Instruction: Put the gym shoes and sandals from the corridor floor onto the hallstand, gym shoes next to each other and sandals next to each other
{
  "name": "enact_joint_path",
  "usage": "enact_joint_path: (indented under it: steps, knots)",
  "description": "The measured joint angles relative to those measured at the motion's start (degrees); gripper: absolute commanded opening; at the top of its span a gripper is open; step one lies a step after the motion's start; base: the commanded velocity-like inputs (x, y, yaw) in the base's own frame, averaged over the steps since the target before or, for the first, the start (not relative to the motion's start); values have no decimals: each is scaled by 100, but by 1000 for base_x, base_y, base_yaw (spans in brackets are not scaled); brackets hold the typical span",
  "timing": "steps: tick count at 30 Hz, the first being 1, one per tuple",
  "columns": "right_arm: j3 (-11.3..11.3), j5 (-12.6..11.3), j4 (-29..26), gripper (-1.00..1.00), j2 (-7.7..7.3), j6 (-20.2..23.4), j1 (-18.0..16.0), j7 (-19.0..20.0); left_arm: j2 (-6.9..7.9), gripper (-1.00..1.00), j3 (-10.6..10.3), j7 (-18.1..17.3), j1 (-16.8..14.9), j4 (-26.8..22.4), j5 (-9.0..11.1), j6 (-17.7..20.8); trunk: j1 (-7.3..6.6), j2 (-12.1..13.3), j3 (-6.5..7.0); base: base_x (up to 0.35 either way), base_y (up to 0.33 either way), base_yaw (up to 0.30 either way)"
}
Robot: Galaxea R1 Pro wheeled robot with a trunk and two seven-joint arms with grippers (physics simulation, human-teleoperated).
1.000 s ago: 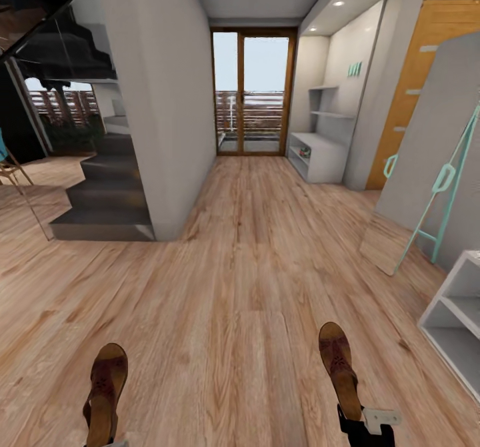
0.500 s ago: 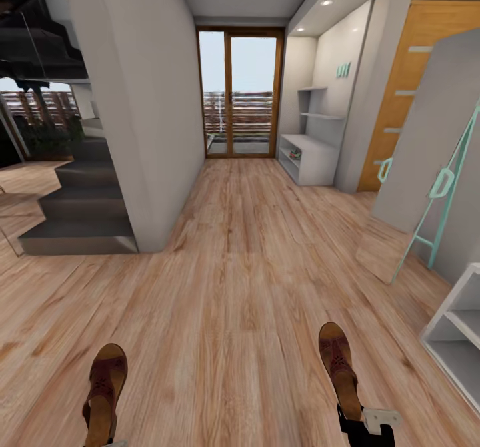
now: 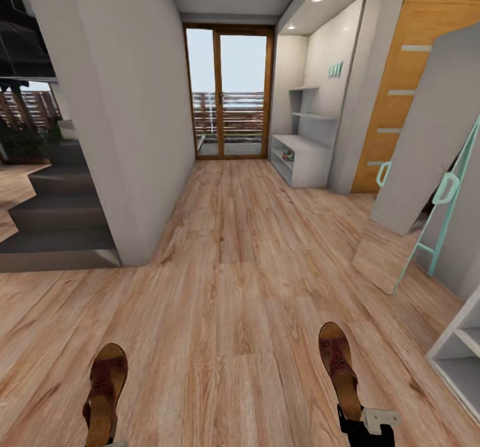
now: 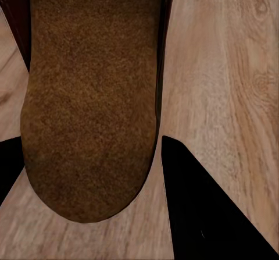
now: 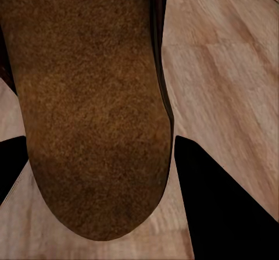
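Corridor floor (image 3: 240, 267): two sandals (image 3: 105, 394) (image 3: 339, 364), one per claw.

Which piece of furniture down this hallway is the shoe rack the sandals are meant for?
Look to the glass balcony door at the corridor's far end. Just right of it, against the wall, sits the hallstand: a low grey-white bench with open slots and two staggered wall shelves above, unlike the mint-green ladder frame nearer by.
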Motion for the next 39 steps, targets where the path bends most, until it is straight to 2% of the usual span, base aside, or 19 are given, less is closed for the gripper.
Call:
enact_joint_path:
  steps: [14, 24, 39]
  knots:
    - [0, 0, 5, -100, 0, 0, 0, 0, 0, -100, 0, 0, 0, 0, 0, 0, 0, 0, 0, 339, 0, -3]
    - [-1, -1, 7, -100, 0, 0, 0, 0, -4, -100, -1, 2, 0, 1, -1, 0, 0, 0, 0, 339, 0, -127]
    - [0, 10, 9, -100, -17, 0, 0, 8, -6, -100, 0, 0, 0, 0, 0, 0, 0, 0, 0, 339, 0, -4]
